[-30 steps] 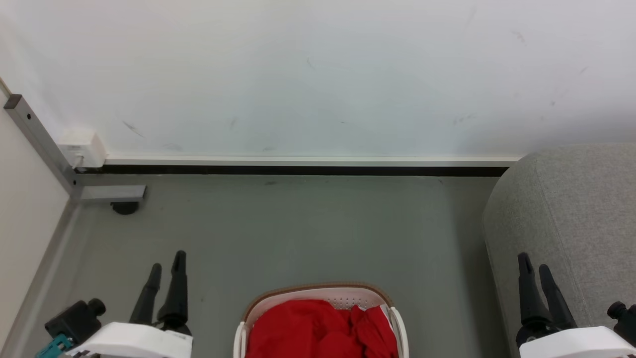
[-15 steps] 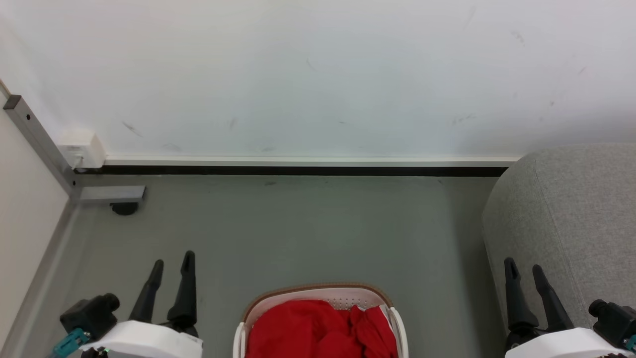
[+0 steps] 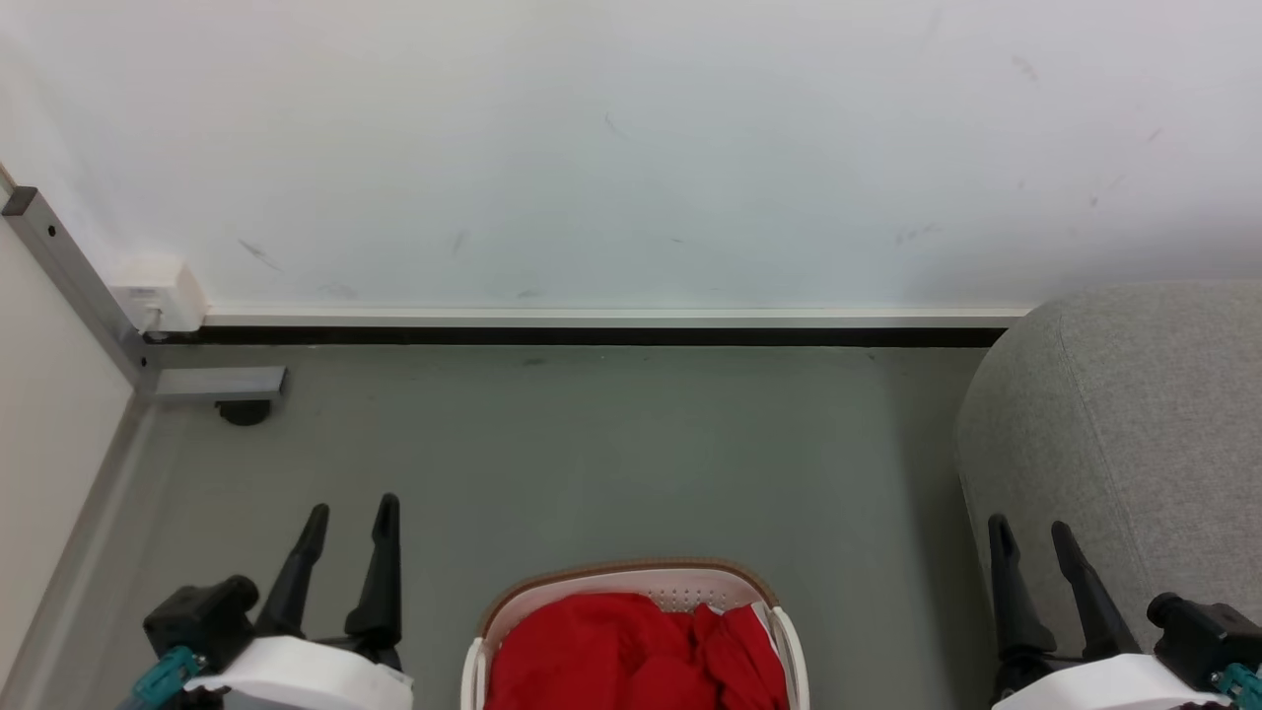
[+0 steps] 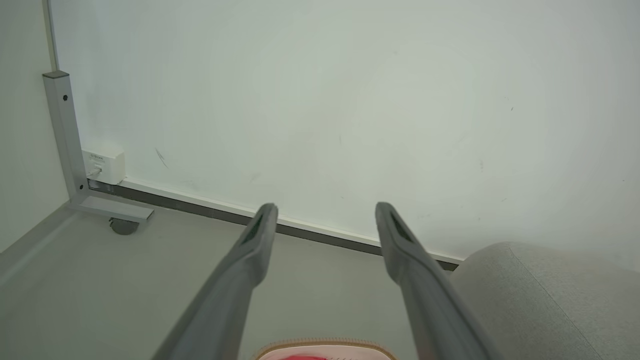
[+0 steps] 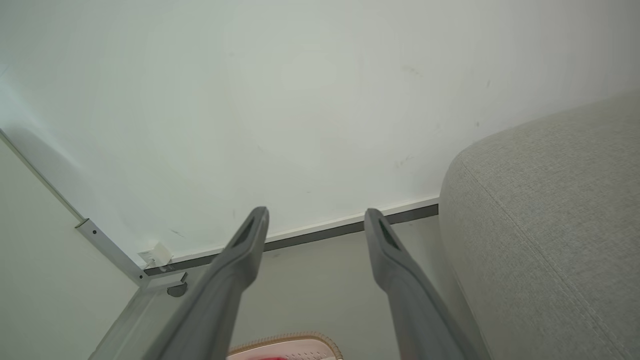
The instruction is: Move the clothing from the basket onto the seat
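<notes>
Red clothing (image 3: 636,656) is heaped in the white basket (image 3: 631,582) with a brown rim, at the bottom middle of the head view. The basket's rim (image 4: 325,346) also peeks in at the bottom of the left wrist view, and the same rim (image 5: 290,341) in the right wrist view. The light grey seat (image 3: 1134,434) stands at the right. My left gripper (image 3: 352,518) is open, left of the basket, above the floor. My right gripper (image 3: 1028,534) is open, right of the basket, next to the seat's side. Neither holds anything.
A white wall (image 3: 631,148) with a dark baseboard (image 3: 592,336) closes the far side. A grey metal frame post (image 3: 69,281) with a foot and a castor (image 3: 245,409) sits at the left, by a white wall box (image 3: 158,294). Grey floor (image 3: 611,454) lies between.
Both grippers have drawn inward toward the basket and stayed open. The head view has shifted a little; basket and clothing are unmoved.
</notes>
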